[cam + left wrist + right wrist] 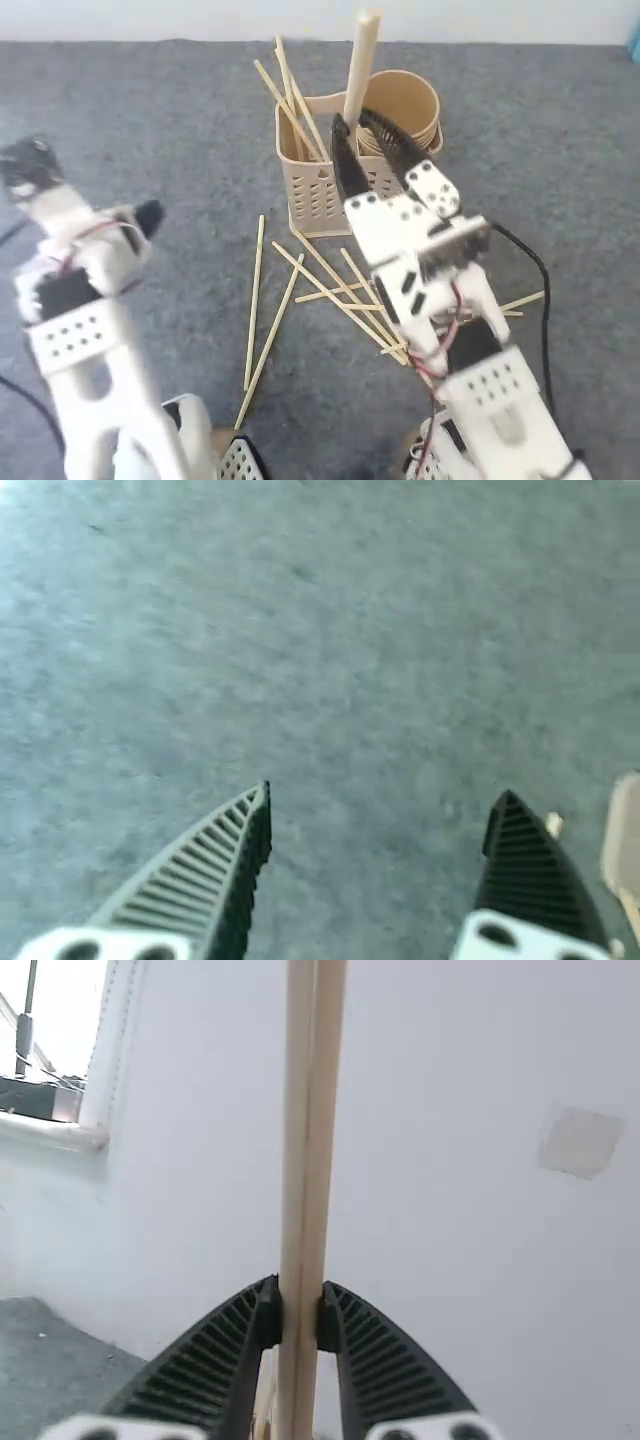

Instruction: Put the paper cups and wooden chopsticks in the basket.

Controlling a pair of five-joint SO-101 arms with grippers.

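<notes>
A beige slotted basket (315,195) stands at the far middle of the grey carpet, with several wooden chopsticks (290,95) leaning in it. Stacked paper cups (405,100) sit at its right side; I cannot tell whether they are inside it. My right gripper (352,120) hangs over the basket, shut on a pair of chopsticks (362,55) held upright. In the right wrist view the pair (312,1110) rises between the pinched fingers of that gripper (298,1305). My left gripper (385,800) is open above bare carpet at the left.
Several loose chopsticks (255,300) lie scattered on the carpet in front of the basket, between the two arms, and some (345,290) run under the right arm. A black cable (540,280) trails beside the right arm.
</notes>
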